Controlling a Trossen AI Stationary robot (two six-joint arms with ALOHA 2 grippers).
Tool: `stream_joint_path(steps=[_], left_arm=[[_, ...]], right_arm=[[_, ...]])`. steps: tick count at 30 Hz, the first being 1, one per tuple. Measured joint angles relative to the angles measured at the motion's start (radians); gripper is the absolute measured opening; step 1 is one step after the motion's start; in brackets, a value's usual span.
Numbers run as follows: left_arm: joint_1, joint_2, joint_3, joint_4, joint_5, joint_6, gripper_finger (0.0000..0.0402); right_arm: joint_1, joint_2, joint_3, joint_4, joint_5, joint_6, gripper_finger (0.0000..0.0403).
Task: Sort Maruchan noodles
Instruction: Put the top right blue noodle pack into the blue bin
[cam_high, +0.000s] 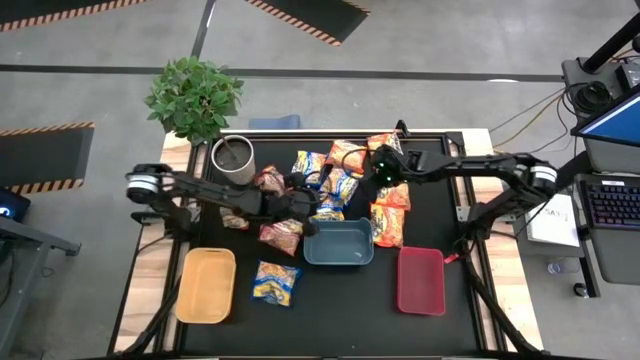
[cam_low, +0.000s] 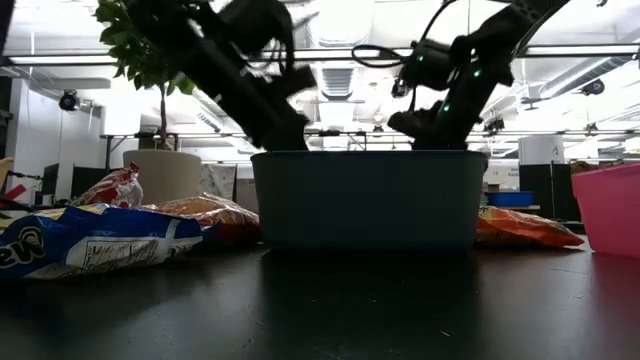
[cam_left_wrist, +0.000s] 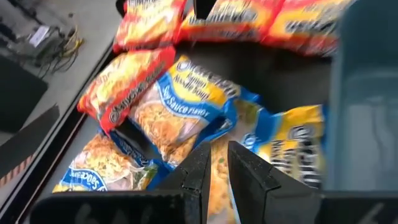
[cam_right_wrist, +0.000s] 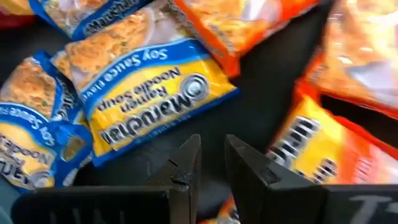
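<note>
Both sets of jaws sit nearly shut and empty, left gripper (cam_high: 306, 199) and right gripper (cam_high: 380, 172) hovering over the Maruchan noodles (cam_high: 338, 186) piled behind the blue tray (cam_high: 338, 243) on the worktop, so next up looks like opening and grabbing one.

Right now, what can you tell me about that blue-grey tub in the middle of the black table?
The blue-grey plastic tub is a rectangular bin with rounded corners, upright plain walls and an open top. It stands flat on the black table, between the yellow tray and the red tray. From above, it looks empty. Blue-and-yellow noodle packets lie close along its far edge and orange packets at its right; whether they touch it is unclear. Neither gripper touches it.
</note>
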Motion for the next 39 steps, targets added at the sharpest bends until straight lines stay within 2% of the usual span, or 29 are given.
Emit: stream_joint_path(steps=[6,10,16,23,29,39], left_arm=[[0.056,0.081,0.025,0.028,0.042,0.001,0.0038],[0.077,0.087,0.025,0.048,0.104,0.001,0.0038],[0.101,0.087,0.025,0.07,0.104,0.018,0.0038],[0.14,0.088,0.078,0.061,0.108,0.17,0.0038],[0.221,0.088,0.089,0.049,0.339,0.275,0.0038],[0.268,0.088,0.084,0.051,0.392,0.308,0.0038]], right_arm=[[-0.012,0.044,0.0,0.07,-0.038,-0.006,0.0063],[-0.012,0.051,0.0,0.077,-0.038,-0.007,0.0063],[-0.012,0.062,0.0,0.093,-0.034,-0.002,0.0063],[-0.032,0.062,0.0,0.186,0.0,-0.01,0.0063],[-0.066,0.055,0.0,0.2,0.0,-0.019,0.0063],[-0.068,0.052,0.001,0.208,-0.003,-0.013,0.0063]])
